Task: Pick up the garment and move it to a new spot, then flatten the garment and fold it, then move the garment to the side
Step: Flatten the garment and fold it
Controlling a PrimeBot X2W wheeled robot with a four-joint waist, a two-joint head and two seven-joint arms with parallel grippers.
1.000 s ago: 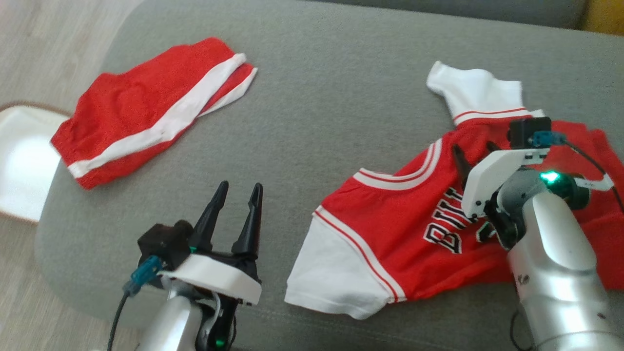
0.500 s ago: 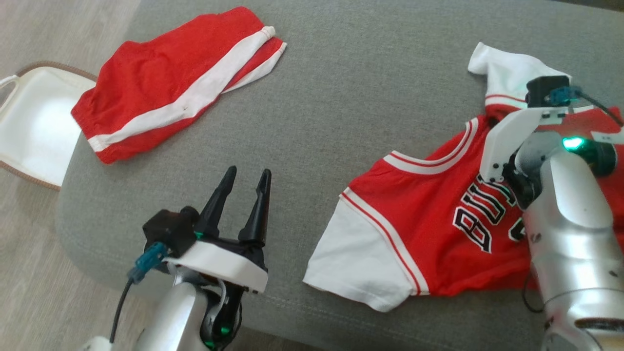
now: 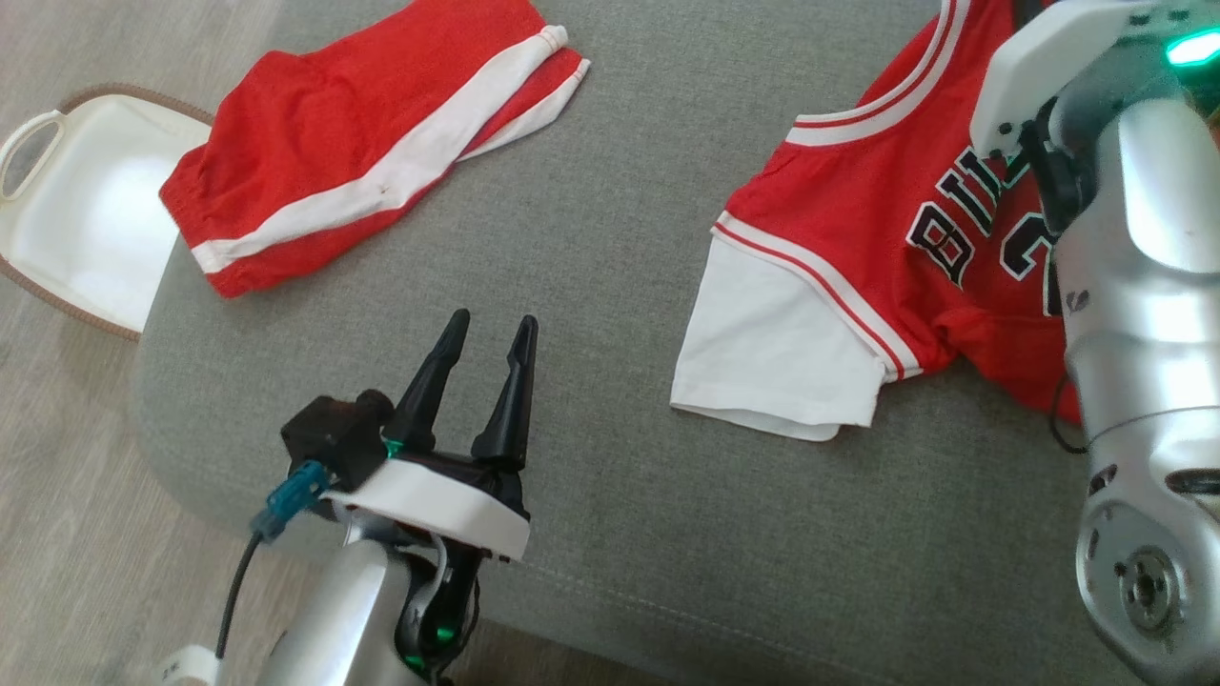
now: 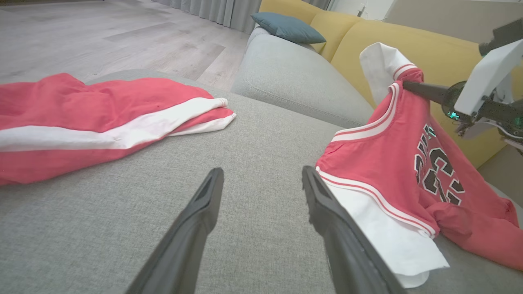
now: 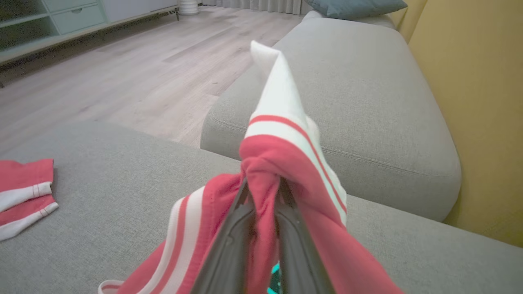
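**A:** Item one, the shirt (image 3: 858, 210)?

**B:** Red, with white sleeves and black lettering. One shoulder was pinched in the right hand (image 5: 263, 190), whose fingers were pressed together on the bunched cloth and raised. The lower sleeve and hem lay on the grey seat (image 3: 620, 238). It was likely gripped at the shoulder so the body would hang free for the move to a new spot.

**A:** Left hand (image 3: 494, 324)?

**B:** Fingers spread, holding nothing, hovering over the seat's near edge, apart from the shirt. It was probably placed to take a second corner.

**A:** Other stock?

**B:** Red shorts (image 3: 381, 143) with a white stripe, lying on the seat's left part, well apart from the shirt. One white tub (image 3: 86, 229), brown-rimmed, on the floor beside the seat; nothing showed in the part visible.
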